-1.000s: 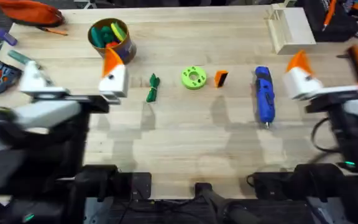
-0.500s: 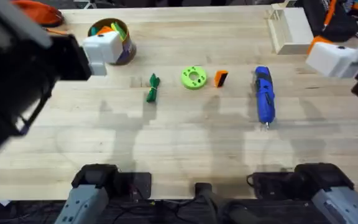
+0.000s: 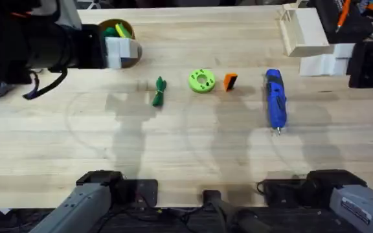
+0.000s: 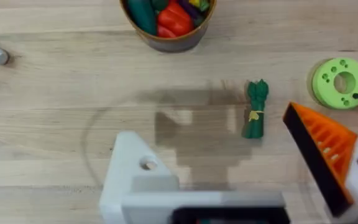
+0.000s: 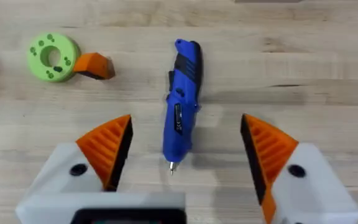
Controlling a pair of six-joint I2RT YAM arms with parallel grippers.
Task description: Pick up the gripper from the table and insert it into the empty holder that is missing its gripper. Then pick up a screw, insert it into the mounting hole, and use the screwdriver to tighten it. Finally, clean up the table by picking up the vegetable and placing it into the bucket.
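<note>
**My arms went up high, and nothing is picked up yet**

From above, both my arms have lifted up and back since a moment ago. My left arm is now big and dark at the top left, near the bucket (image 3: 116,40). My right arm has pulled off to the far right edge. The table (image 3: 186,149) is open in the middle now. The vegetable (image 3: 158,91), the green disc (image 3: 202,81), the little orange gripper (image 3: 230,81) and the blue screwdriver (image 3: 275,99) all lie in a row, just where they were.

From my left wrist, I see my left pincer (image 4: 241,168) spread wide and holding nothing. One side is the bare white holder (image 4: 137,171) with no orange finger. The vegetable lies between them, farther off.

From my right wrist, my right pincer (image 5: 185,146) is wide open too, empty, with the screwdriver below it. I think the first job, grabbing the orange gripper, is still to do.
</note>
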